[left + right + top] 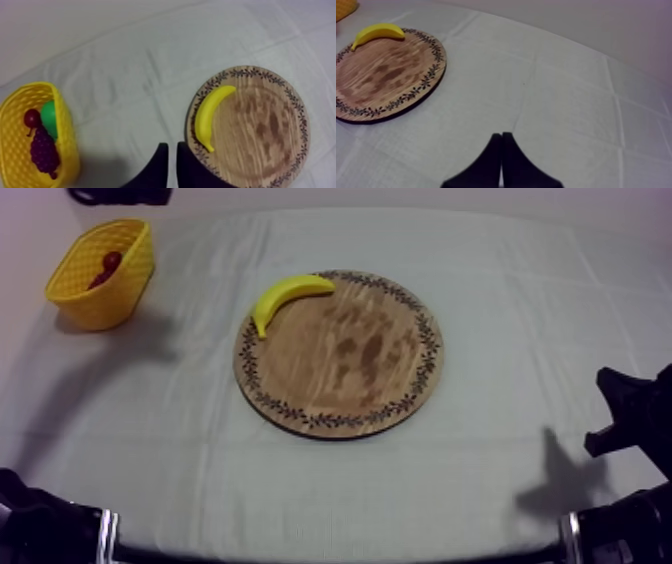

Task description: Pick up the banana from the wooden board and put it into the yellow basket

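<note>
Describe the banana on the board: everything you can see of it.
The banana is a plain yellow toy, smooth and plastic-looking, whole, gently curved, with tapered ends. It lies flat on its side along the rim of the wooden board, on the side toward the yellow basket, its curve following the patterned border. Only the board touches it.

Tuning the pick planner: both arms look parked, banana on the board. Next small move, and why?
Probably bring the left claw over the banana, opening it on the way. The banana lies untouched at the rim of the wooden board, on the side toward the yellow basket. The left claw is shut on nothing and sits between basket and board.
</note>
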You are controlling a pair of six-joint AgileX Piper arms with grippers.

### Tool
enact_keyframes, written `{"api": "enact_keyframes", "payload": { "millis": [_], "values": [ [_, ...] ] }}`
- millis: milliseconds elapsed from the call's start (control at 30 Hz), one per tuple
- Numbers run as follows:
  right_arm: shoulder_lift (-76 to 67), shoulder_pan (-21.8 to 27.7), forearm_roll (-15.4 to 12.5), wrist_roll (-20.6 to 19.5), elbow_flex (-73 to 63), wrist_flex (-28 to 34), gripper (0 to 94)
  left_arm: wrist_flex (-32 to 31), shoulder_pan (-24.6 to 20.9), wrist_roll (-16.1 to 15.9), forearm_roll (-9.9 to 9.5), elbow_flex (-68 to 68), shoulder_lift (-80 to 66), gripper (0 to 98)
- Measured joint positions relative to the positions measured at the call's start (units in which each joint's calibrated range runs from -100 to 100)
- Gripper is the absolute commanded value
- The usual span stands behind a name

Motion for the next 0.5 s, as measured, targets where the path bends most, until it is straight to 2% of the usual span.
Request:
{"api": "enact_keyframes", "payload": {
  "millis": [200,333,433,500],
  "values": [
    [0.0,0.0,0.0,0.0,0.0,0.07,0.2,1.06,2.54,1.14,0.33,-5.6,7.32,9.7],
    [0.0,0.0,0.0,0.0,0.0,0.07,0.2,2.5,3.97,1.42,0.33,-9.58,11.93,14.3],
    [0.0,0.0,0.0,0.0,0.0,0.07,0.2,4.05,4.72,1.5,0.33,-12.5,15.58,23.0],
    [0.0,0.0,0.0,0.0,0.0,0.07,0.2,4.7,5.07,1.47,0.38,-14.19,17.54,34.2]
  ]
}}
